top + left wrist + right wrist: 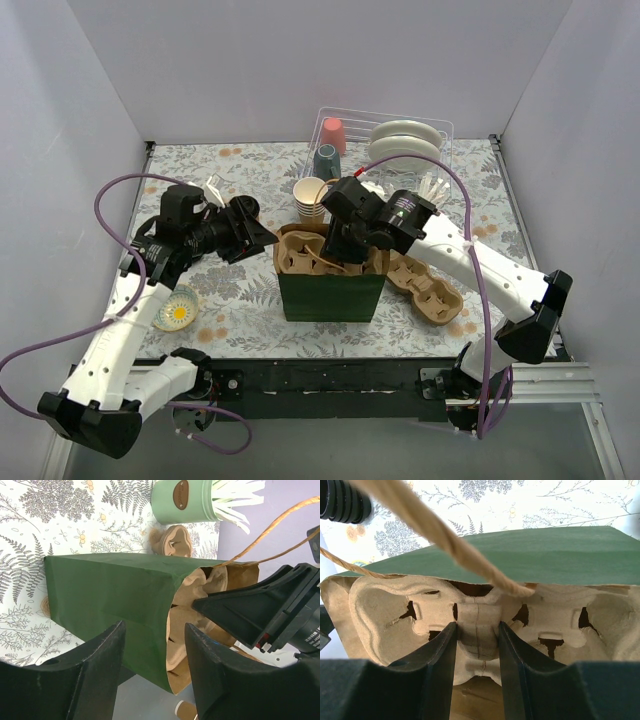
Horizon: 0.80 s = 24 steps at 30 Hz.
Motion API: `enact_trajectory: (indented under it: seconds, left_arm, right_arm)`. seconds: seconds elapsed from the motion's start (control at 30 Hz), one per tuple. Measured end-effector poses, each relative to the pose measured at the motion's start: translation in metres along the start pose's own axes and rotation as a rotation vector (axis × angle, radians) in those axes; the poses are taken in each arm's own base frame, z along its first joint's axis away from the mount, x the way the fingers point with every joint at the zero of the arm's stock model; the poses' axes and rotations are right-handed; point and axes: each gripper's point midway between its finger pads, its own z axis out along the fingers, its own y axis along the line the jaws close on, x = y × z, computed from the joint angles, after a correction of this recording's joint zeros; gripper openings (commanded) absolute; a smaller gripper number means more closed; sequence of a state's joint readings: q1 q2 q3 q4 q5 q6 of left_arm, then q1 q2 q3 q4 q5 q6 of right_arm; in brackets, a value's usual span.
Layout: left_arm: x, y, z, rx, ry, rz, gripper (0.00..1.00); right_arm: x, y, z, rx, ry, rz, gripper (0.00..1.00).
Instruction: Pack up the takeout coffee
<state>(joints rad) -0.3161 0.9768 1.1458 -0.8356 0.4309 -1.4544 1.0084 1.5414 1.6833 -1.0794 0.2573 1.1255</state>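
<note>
Bright, even light casts soft shadows; close wrist views blur the near fingers and twine handle.

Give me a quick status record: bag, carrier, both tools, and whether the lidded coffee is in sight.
bag: green paper bag, upright, mouth open
in bag: pulp cup carrier
right tool: shut on the carrier's centre ridge, inside the bag
left tool: open, straddling the bag's left rim
beside bag: second carrier, lying to its right
lidded coffee: not seen in any view
</note>
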Motion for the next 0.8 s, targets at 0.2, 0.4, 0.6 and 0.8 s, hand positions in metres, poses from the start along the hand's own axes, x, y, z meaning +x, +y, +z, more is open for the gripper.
enact_trajectory:
  seconds: [0.2, 0.4, 0.6, 0.8]
  left_arm:
    - [0.0000, -0.0007, 0.0026, 0.005, 0.010, -0.001, 0.38]
    - [-0.0002, -0.0064, 0.0026, 0.035, 0.014, 0.007, 0.37]
    - [0.0008, -0.0072, 0.0049, 0.050, 0.021, 0.010, 0.29]
    - [0.0029, -0.0021, 0.0107, 0.039, 0.037, 0.002, 0.11]
  right_arm:
    - [-0.0024, -0.0022, 0.0009, 0.012, -0.017, -0.002, 0.26]
    - [-0.0017, -0.0056, 0.0041, 0.025, -0.020, -0.004, 0.26]
    - [0.0003, -0.0093, 0.0077, 0.038, -0.017, -0.007, 0.26]
    - [-0.0001, -0.0092, 0.0081, 0.038, -0.019, -0.007, 0.26]
